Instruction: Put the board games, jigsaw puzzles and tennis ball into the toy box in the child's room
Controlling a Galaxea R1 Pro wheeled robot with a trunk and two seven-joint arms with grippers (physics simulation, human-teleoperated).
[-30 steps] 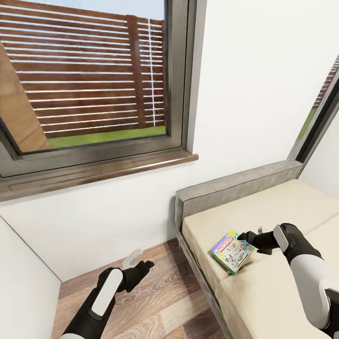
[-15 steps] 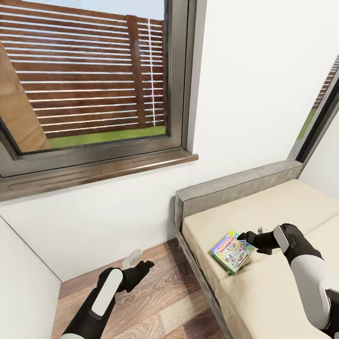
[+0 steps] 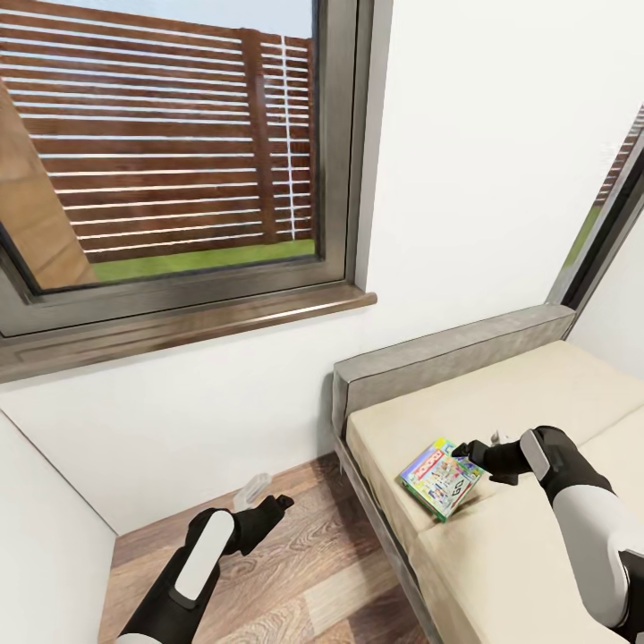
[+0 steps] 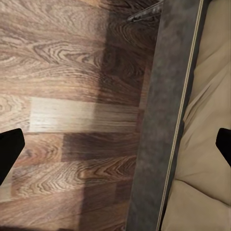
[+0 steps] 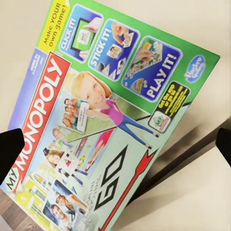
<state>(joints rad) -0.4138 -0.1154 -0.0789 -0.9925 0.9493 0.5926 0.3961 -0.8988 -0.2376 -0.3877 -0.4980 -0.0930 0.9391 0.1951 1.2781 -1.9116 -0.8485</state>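
Head view: a "My Monopoly" board game (image 3: 442,478) lies flat on the beige mattress of the bed (image 3: 501,537), near the grey headboard (image 3: 447,358) and close to the mattress edge. The right end effector (image 3: 465,450) hovers just over the box's far corner with its fingers spread wide, holding nothing; the right wrist view looks down on the box lid (image 5: 103,125). The left end effector (image 3: 279,504), fingers spread wide and empty, hangs over the wood-plank floor (image 3: 295,572) beside the bed frame (image 4: 163,120), below the window (image 3: 170,143).
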